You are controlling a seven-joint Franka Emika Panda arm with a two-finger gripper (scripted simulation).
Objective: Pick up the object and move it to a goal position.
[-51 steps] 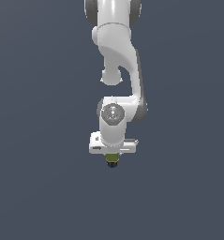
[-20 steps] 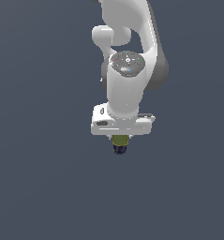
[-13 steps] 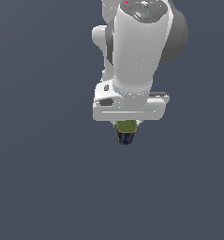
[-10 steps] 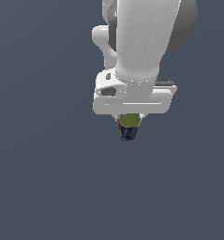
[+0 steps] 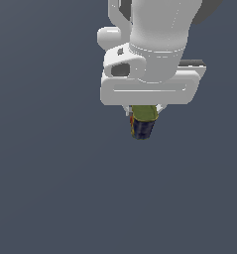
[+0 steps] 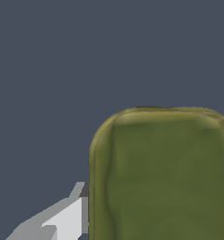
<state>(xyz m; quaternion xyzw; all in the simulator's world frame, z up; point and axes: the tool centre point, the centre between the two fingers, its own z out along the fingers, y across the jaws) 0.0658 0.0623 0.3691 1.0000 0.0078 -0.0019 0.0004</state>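
Plain slate backdrop, no goal marker visible; gripper clamped on can, which hangs at 6 o'clock below the hand, presumably for carrying to goal.

background: plain dark slate-blue | walls/floor: no visible seam | light: even, flat

I count 1 can, olive-green w/ a dark navy end, 1 gripper, 1 arm.
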